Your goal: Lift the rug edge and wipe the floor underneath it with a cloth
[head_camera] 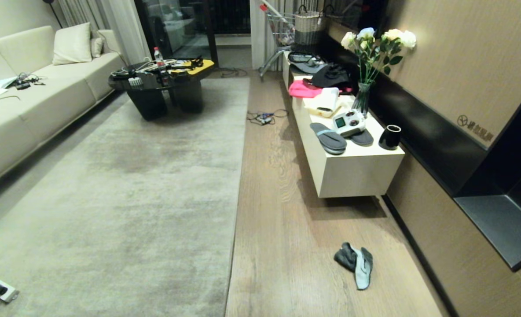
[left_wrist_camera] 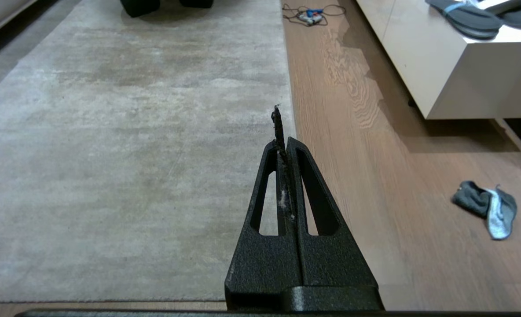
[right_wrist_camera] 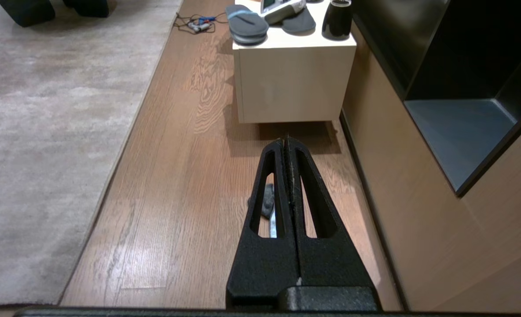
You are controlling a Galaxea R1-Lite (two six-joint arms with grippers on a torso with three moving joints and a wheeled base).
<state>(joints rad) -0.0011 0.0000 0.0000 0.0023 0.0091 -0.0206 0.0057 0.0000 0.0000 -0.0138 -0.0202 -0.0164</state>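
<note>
In the head view neither arm shows. The rug edge runs straight from the upper centre down to the bottom centre of the frame, lying flat on the floor, which fills the strip to its right. The cloth lies crumpled on the planks at the lower right, well apart from the rug and nearer the wall. A white counter stands in the centre right, carrying grey slippers and a black cup. A sofa lines the left side, with a dark coffee table at the upper centre.

In the left wrist view the left pincer reaches up from the bottom centre, pointing forward over the rug's border, its two fingers pressed together and holding nothing; a dark frayed strip sticks out at the tip. The cloth sits at the right of the frame.

In the right wrist view the right pincer likewise rises from the bottom centre over the planks, closed tight and empty. The cloth shows partly through its finger slots, with the counter above it.
</note>
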